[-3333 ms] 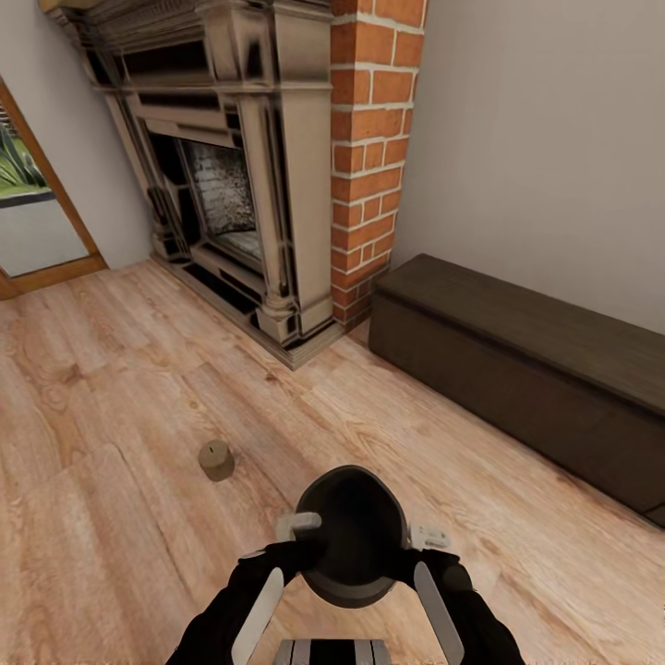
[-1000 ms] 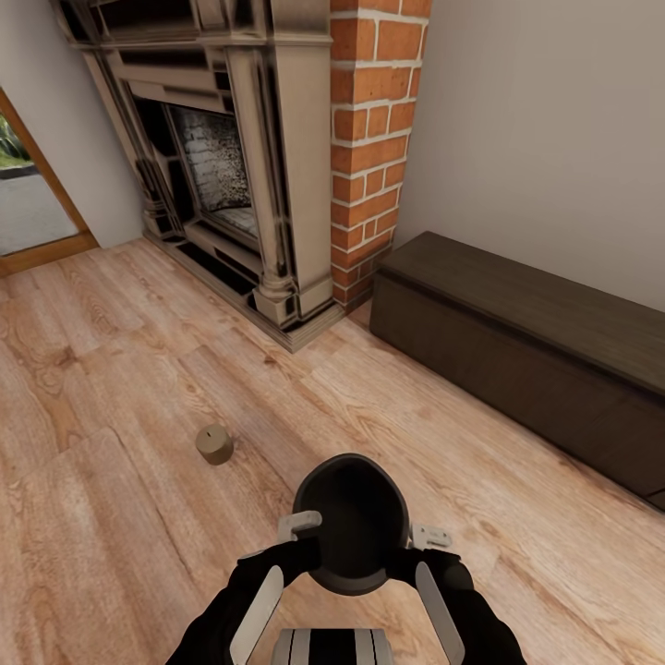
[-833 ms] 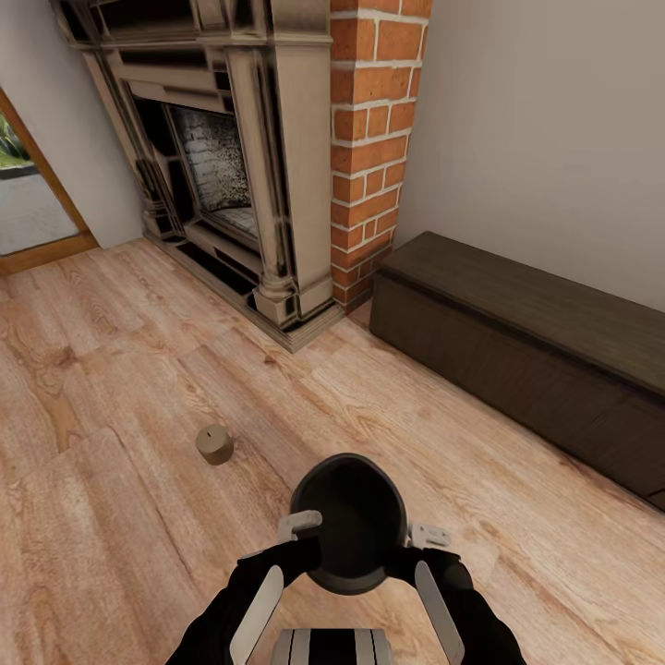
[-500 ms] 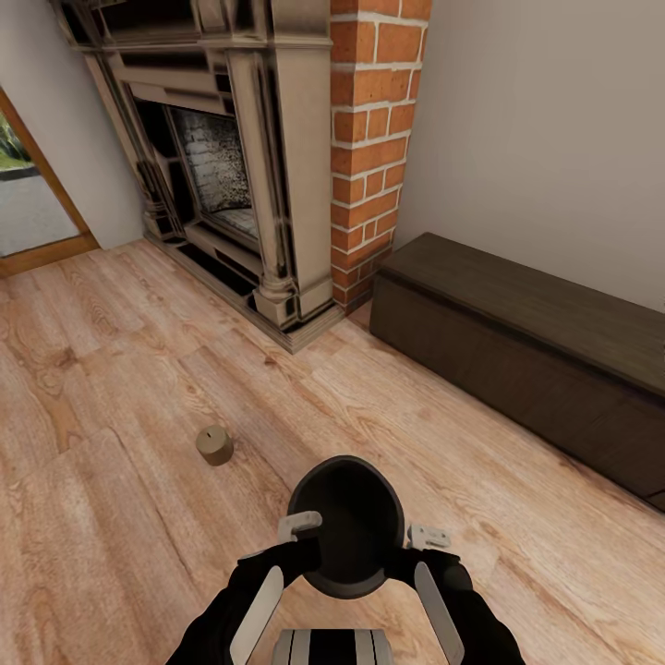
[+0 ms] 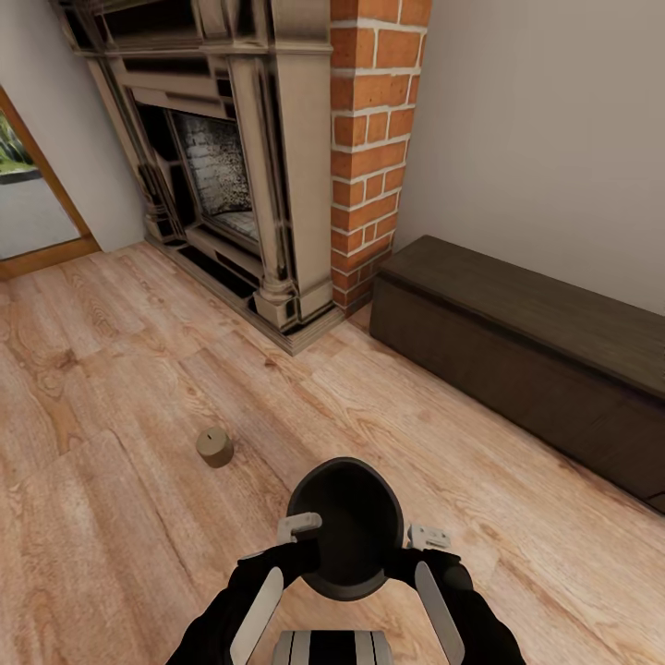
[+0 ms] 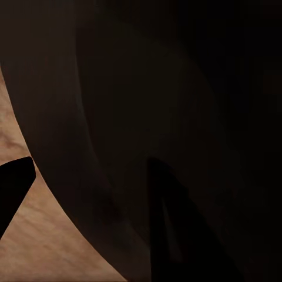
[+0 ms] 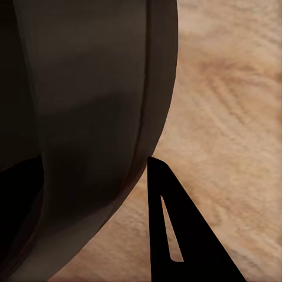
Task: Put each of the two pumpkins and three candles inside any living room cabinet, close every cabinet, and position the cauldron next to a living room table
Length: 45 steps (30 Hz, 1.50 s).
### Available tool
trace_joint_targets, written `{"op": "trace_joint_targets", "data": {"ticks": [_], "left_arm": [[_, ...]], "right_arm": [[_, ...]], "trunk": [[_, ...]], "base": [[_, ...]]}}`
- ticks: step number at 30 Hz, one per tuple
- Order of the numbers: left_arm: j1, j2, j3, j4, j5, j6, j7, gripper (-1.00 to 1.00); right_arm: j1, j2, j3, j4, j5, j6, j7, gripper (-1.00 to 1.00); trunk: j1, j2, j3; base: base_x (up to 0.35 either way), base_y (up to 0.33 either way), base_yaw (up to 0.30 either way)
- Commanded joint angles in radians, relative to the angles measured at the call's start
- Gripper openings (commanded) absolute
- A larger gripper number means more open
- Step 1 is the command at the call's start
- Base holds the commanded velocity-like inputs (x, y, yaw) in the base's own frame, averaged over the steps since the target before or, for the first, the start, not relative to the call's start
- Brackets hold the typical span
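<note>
Both hands, left hand and right hand, stay clamped on the cauldron carried low ahead, now slightly nearer the floor's lone candle and shut cabinet.

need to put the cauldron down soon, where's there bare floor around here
Wide bare floor lies between the cauldron and the cabinet, and more toward the fireplace. The left side is tighter: a candle stands there.
</note>
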Motion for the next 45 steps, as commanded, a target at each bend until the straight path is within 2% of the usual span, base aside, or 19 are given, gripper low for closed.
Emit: {"op": "trace_joint_targets", "data": {"ticks": [1,4,9,20,27,45], "left_arm": [[-0.001,0.0,-0.003,-0.006,0.02,0.001,0.01,-1.0],[-0.001,0.0,-0.003,-0.006,0.02,0.002,0.011,-1.0],[-0.001,0.0,-0.003,-0.007,0.02,0.001,0.01,-1.0],[-0.001,0.0,-0.003,-0.008,0.02,0.005,0.009,-1.0],[-0.001,0.0,-0.003,-0.008,0.02,0.005,0.01,-1.0],[-0.001,0.0,-0.003,-0.007,0.02,0.007,0.009,-1.0]], "right_arm": [[0.0,0.0,0.001,-0.001,-0.005,0.004,-0.011,-1.0],[0.0,0.0,0.001,-0.001,-0.005,0.004,-0.011,-1.0],[0.0,0.0,0.001,-0.001,-0.005,0.004,-0.011,-1.0],[0.0,-0.001,-0.002,-0.002,-0.005,0.002,-0.011,-1.0],[0.0,-0.003,0.003,-0.001,-0.001,-0.037,-0.012,-1.0],[0.0,-0.007,-0.004,-0.007,-0.005,-0.032,-0.011,-1.0]], "trunk": [[0.0,0.0,-0.001],[-0.001,0.0,0.007],[-0.001,0.0,0.007],[-0.006,0.003,0.05],[-0.009,0.004,0.077],[-0.017,0.008,0.146]], "base": [[0.0,0.0,0.0],[0.0,0.0,0.0],[0.0,0.0,0.0],[0.0,0.0,0.0],[0.0,0.0,0.0],[0.0,0.0,0.0]]}}
